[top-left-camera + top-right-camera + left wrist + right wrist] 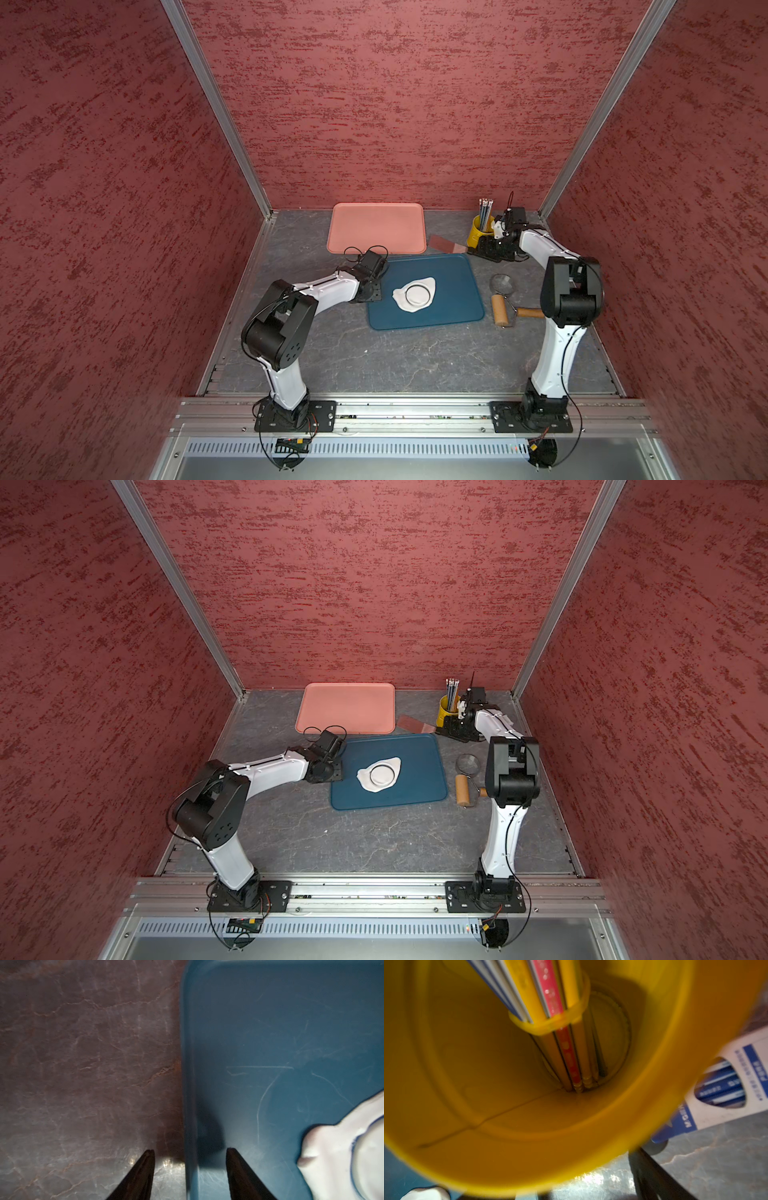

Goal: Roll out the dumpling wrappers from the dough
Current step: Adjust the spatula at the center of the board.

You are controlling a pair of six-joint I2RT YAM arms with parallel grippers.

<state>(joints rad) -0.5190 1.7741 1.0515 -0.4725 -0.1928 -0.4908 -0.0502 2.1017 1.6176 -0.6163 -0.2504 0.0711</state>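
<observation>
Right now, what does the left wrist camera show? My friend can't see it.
White dough with a round wrapper outlined in it lies on a blue tray. The left gripper holds its black fingertips apart, one over the tray, one over the marbled table.

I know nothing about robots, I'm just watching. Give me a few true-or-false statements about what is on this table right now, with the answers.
1. The dough lies on the blue tray. True.
2. The rolling pin lies on that tray. False: it lies on the table, beside the tray.
3. The left gripper holds the rolling pin. False: its jaws stand apart at the tray's edge, holding nothing.
4. Pencils stand in the yellow cup. True.
5. A round dumpling wrapper sits within the dough. True.
</observation>
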